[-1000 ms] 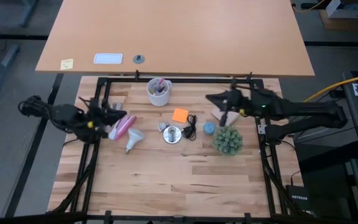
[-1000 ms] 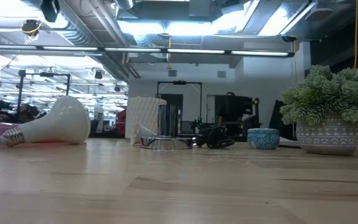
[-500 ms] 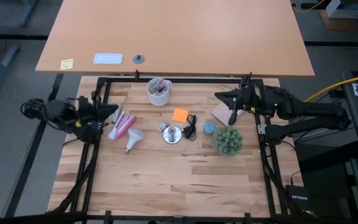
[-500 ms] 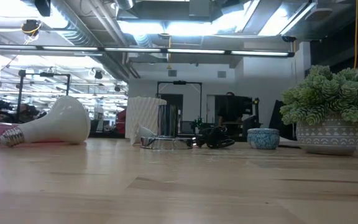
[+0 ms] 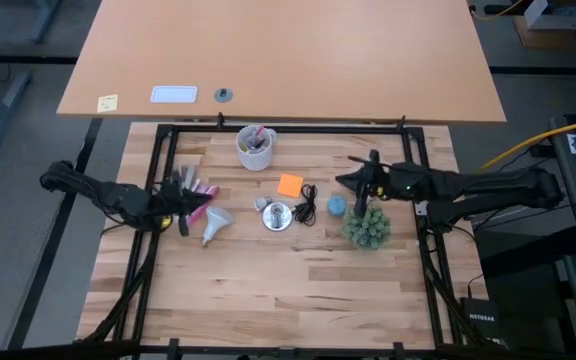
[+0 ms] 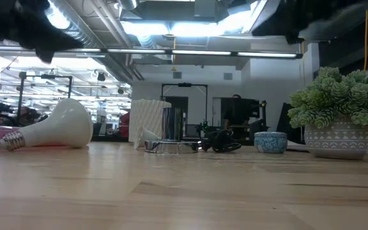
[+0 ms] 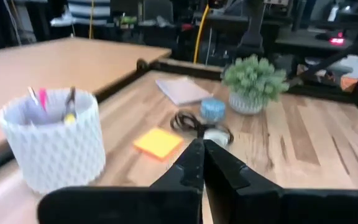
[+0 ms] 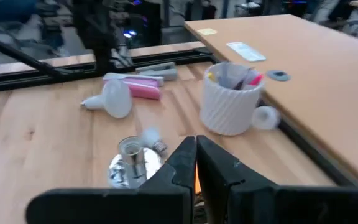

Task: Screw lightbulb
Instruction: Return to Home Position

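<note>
The white lightbulb [image 5: 213,224] lies on its side on the wooden table, left of the silver socket [image 5: 276,216] with its black cord. In the low view the lightbulb [image 6: 55,126] rests on its dome side and base, and it also shows in the right wrist view [image 8: 113,100]. My left gripper [image 5: 182,205] is shut and empty, above and just left of the bulb. My right gripper [image 5: 352,184] is shut and empty, above the table near the blue bowl [image 5: 337,206] and the plant [image 5: 367,227]. The socket [image 8: 132,164] stands upright.
A white cup of pens [image 5: 255,148] stands at the back. An orange sticky note [image 5: 289,185] lies behind the socket. A pink object [image 5: 199,197] lies below my left gripper. A black frame [image 5: 288,128] edges the table. The near half of the table [image 5: 278,290] is bare wood.
My left gripper has swung toward the table's near edge and come down, but is still well above the bulb. My right gripper has moved toward the near edge, above the table near the blue bowl and plant. Both arms now show at the top of the low view. The bulb and socket have stayed still.
</note>
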